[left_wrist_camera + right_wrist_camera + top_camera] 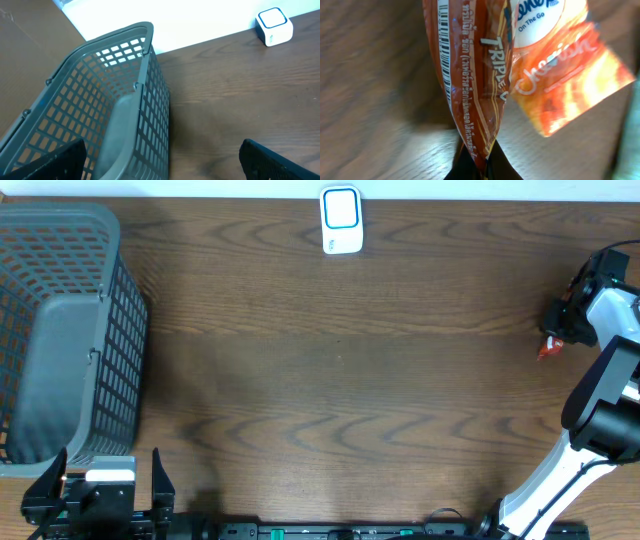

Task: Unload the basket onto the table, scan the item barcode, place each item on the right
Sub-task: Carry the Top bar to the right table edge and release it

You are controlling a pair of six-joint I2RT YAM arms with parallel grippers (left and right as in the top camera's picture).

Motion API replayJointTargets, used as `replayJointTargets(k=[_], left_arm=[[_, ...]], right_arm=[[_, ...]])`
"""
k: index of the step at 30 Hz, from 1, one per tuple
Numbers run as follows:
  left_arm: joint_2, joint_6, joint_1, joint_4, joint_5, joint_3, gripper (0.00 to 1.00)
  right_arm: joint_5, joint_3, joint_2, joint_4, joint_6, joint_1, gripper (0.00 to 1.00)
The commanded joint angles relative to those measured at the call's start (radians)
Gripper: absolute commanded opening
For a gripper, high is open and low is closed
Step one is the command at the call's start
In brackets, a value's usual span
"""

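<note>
A: Right pincer point(476, 167)?
B: Closed tight on the lower tip of an orange-and-brown packet point(475, 85). Up at the right edge of the overhead frame, above the desk point(340, 380).

A: Barcode point(445, 60)?
B: Printed in white down the packet's left edge in the right wrist frame, turned toward that camera. Blurred wood grain behind it.

A: Scanner point(341, 221)?
B: Top centre of the overhead frame, at the desk's far edge. White, with a blue-rimmed square face. Well apart from the packet.

A: Left pincer point(108, 480)?
B: Spread wide, gripping nothing. Lower left of the overhead frame, just below the grey basket point(70, 330).

A: And the basket?
B: Mesh-walled, filling the left side of the overhead frame, standing on the desk. Looms large at the left of the left wrist frame, with the scanner small at upper right.
</note>
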Motion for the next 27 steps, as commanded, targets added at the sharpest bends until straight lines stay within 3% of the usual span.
replayJointTargets(k=[1,6,12,13,15,18,27], left_arm=[[-0.007,0.009,-0.005,0.001,-0.002,0.000,0.98],[-0.007,0.009,-0.005,0.001,-0.002,0.000,0.98],[-0.007,0.009,-0.005,0.001,-0.002,0.000,0.98],[-0.007,0.009,-0.005,0.001,-0.002,0.000,0.98],[-0.007,0.009,-0.005,0.001,-0.002,0.000,0.98],[-0.007,0.009,-0.005,0.001,-0.002,0.000,0.98],[-0.007,0.009,-0.005,0.001,-0.002,0.000,0.98]], right_arm=[[0.152,0.005,0.007,0.002,0.070,-0.024,0.01],[0.185,0.005,0.007,-0.020,0.151,-0.074,0.01],[0.066,0.033,0.006,-0.019,0.090,-0.077,0.04],[0.050,0.043,0.006,-0.025,0.090,-0.074,0.17],[0.043,0.061,0.006,-0.039,0.089,-0.066,0.57],[0.044,0.098,0.006,-0.076,0.065,-0.051,0.99],[-0.008,0.454,-0.072,-0.404,0.156,-0.010,0.99]])
